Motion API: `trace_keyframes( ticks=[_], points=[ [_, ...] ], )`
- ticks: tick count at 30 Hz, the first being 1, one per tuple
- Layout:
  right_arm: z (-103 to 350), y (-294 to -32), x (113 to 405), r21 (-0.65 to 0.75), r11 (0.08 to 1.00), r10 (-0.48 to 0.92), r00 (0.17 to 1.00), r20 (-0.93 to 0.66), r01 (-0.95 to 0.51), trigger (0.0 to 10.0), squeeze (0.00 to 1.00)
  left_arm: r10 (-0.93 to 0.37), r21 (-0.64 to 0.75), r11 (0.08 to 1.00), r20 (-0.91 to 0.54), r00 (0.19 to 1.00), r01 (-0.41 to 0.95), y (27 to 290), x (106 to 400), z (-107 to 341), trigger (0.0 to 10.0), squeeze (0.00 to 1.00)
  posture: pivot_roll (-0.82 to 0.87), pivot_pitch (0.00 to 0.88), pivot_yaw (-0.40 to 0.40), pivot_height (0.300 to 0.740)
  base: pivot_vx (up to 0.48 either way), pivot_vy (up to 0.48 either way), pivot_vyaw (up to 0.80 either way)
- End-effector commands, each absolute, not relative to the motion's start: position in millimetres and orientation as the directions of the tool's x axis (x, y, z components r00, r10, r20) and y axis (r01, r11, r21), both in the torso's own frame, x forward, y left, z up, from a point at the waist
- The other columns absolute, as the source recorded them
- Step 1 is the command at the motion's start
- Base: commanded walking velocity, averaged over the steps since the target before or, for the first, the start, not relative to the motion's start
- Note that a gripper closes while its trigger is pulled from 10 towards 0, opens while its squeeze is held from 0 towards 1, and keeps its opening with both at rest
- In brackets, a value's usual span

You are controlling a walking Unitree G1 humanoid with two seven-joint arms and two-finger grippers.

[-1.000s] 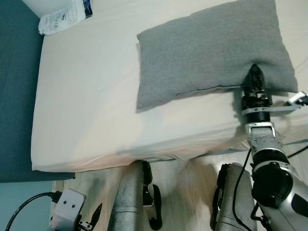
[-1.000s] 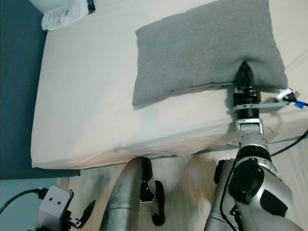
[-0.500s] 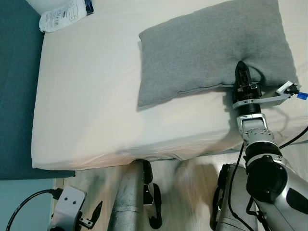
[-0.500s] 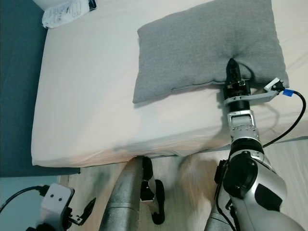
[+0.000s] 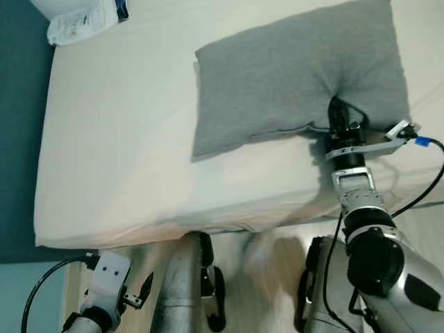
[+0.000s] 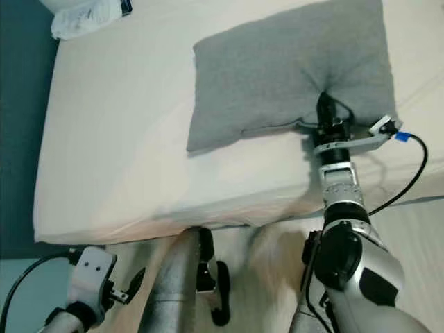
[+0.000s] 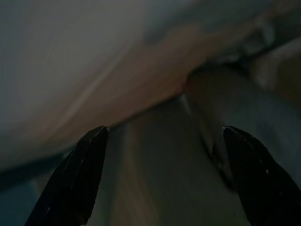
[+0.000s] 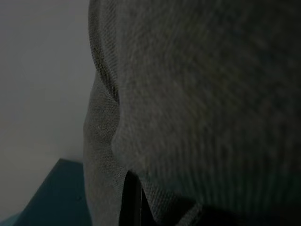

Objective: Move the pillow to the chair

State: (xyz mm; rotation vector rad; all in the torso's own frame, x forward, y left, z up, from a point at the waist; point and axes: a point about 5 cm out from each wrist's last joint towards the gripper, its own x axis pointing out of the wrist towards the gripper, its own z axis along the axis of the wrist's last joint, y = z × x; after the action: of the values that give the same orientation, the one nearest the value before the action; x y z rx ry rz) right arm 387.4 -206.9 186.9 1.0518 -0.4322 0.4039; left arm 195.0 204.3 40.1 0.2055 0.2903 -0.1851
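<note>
Pillow (image 5: 295, 76): upper right on bed (image 5: 118, 139), near edge grasped by right gripper (image 5: 338, 119) fingers; left gripper (image 7: 160, 179) fingers released; chair transfer outstanding.

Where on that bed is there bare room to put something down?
The bed is bare between the grey pillow and its left edge, below the white packet. The right side is crowded: the right claw pinches the pillow's near edge.
</note>
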Motion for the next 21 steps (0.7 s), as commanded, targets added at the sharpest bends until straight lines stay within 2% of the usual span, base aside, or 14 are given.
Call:
trace_keyframes(
  ticks=[1, 2, 3, 4, 5, 6, 9, 11, 13, 17, 21],
  points=[
    [165.1, -181.5, 384.8, 0.756, 0.425, 0.212, 0.866, 0.452, -0.498, 0.0, 0.0, -0.099, 0.175, 0.97, -0.356, 0.929, 0.17, 214.0, 184.5, 27.3, 10.0, 0.0, 0.15, 0.389, 0.174, 0.587, 0.0, 0.0, 0.0],
    [160.6, -167.2, 384.5, 0.755, 0.418, 0.253, 0.863, 0.438, -0.506, 0.0, 0.0, -0.091, 0.173, 0.972, -0.346, 0.934, 0.159, 214.1, 189.3, 27.3, 10.0, 0.0, 0.15, 0.377, 0.164, 0.587, 0.0, 0.0, 0.0],
    [160.6, -167.2, 384.5, 0.755, 0.418, 0.253, 0.863, 0.438, -0.506, 0.0, 0.0, -0.091, 0.173, 0.972, -0.346, 0.934, 0.159, 214.1, 189.3, 27.3, 10.0, 0.0, 0.15, 0.377, 0.164, 0.587, 0.0, 0.0, 0.0],
    [149.3, -125.3, 379.7, 0.741, 0.382, 0.392, 0.823, 0.411, -0.552, 0.0, 0.0, -0.082, 0.165, 0.976, -0.321, 0.944, 0.141, 211.2, 201.5, 26.6, 10.0, 0.0, 0.12, 0.34, 0.127, 0.587, 0.0, 0.0, 0.0],
    [144.7, -107.6, 375.8, 0.726, 0.37, 0.458, 0.794, 0.401, -0.58, 0.0, 0.0, -0.079, 0.159, 0.978, -0.31, 0.948, 0.133, 209.5, 205.5, 26.8, 10.0, 0.0, 0.12, 0.34, 0.127, 0.587, 0.0, 0.0, 0.0],
    [144.7, -107.6, 375.8, 0.726, 0.37, 0.458, 0.794, 0.401, -0.58, 0.0, 0.0, -0.079, 0.159, 0.978, -0.31, 0.948, 0.133, 209.5, 205.5, 26.8, 10.0, 0.0, 0.12, 0.34, 0.127, 0.587, 0.0, 0.0, 0.0],
    [133.5, -66.5, 359.9, 0.7, 0.276, 0.608, 0.683, 0.404, -0.659, 0.0, 0.0, -0.058, 0.13, 0.987, -0.279, 0.958, 0.098, 201.8, 221.3, 24.0, 10.0, 0.0, 0.08, 0.286, 0.069, 0.587, 0.0, 0.0, 0.0],
    [126.0, -52.1, 351.8, 0.704, 0.236, 0.664, 0.64, 0.387, -0.67, 0.0, 0.0, -0.048, 0.114, 0.99, -0.266, 0.963, 0.081, 196.7, 229.9, 21.7, 10.0, 0.0, 0.07, 0.244, 0.034, 0.587, 0.0, 0.0, 0.0],
    [122.7, -47.9, 349.1, 0.704, 0.234, 0.684, 0.628, 0.371, -0.67, 0.0, 0.0, -0.045, 0.11, 0.991, -0.261, 0.964, 0.076, 194.9, 232.8, 21.1, 10.0, 0.0, 0.07, 0.236, 0.029, 0.587, 0.0, 0.0, 0.0],
    [99.2, -33.9, 333.7, 0.698, 0.27, 0.786, 0.571, 0.238, -0.663, 0.0, 0.0, 0.005, 0.073, 0.997, -0.256, 0.967, 0.014, 195.3, 241.4, 16.0, 10.0, 0.0, 0.03, 0.174, -0.018, 0.587, 0.0, 0.0, 0.0],
    [89.0, -33.2, 325.4, 0.697, 0.268, 0.813, 0.544, 0.208, -0.666, 0.0, 0.0, 0.03, 0.073, 0.997, -0.263, 0.964, -0.011, 197.5, 245.2, 11.5, 10.0, 0.0, 0.03, 0.152, -0.032, 0.591, 0.0, 0.0, 0.0]
  ],
)
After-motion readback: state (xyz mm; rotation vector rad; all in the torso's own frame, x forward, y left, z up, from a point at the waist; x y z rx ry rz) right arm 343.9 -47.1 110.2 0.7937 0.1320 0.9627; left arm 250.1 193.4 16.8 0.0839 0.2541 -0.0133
